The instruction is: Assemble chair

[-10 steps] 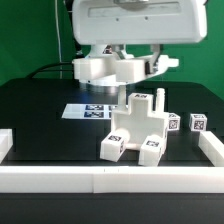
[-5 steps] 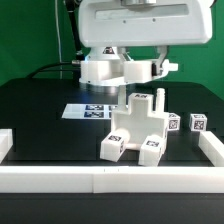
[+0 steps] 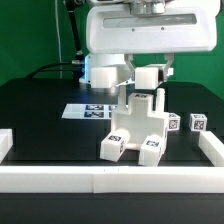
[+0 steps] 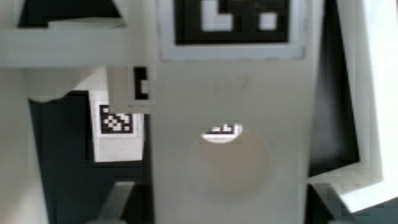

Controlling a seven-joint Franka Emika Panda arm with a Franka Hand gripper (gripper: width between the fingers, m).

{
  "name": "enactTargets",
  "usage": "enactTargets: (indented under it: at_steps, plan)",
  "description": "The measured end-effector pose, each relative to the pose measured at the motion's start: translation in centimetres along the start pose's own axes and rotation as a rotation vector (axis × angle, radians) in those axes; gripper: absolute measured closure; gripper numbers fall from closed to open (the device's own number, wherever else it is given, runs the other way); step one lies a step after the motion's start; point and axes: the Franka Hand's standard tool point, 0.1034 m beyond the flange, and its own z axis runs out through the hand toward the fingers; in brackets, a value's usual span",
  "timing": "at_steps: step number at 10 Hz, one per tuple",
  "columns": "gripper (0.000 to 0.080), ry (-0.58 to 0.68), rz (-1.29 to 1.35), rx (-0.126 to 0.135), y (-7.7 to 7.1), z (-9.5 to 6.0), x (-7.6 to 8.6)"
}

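The partly built chair [image 3: 135, 128] stands mid-table, a white blocky body with tagged feet in front and a thin peg rising at its right. Above it my gripper [image 3: 130, 78] is shut on a long white chair part [image 3: 103, 72], held clear of the chair. In the wrist view this part [image 4: 222, 110] runs straight away from my gripper [image 4: 240, 200]. It carries a black-and-white tag at its far end and a small hole in the middle. The fingers [image 4: 135, 198] stand on either side of its near end.
The marker board [image 3: 92, 110] lies flat behind the chair, toward the exterior view's left. Two small tagged white parts [image 3: 173, 122] [image 3: 198, 124] sit at the right. A long white border wall [image 3: 110, 178] runs along the front, with short side walls at both ends.
The gripper has turned the held part about the vertical and shifted toward the exterior view's right. The part now points more toward the camera. The chair has not moved.
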Motion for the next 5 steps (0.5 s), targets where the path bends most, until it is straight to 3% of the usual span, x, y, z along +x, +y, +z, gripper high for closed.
enactTargets:
  at_steps: [3,5]
  plan:
    - [0.0511,-0.008,0.088,-0.003,-0.1,0.3,0.0]
    - [0.0511,-0.013,0.227,-0.010,-1.4,0.8,-0.2]
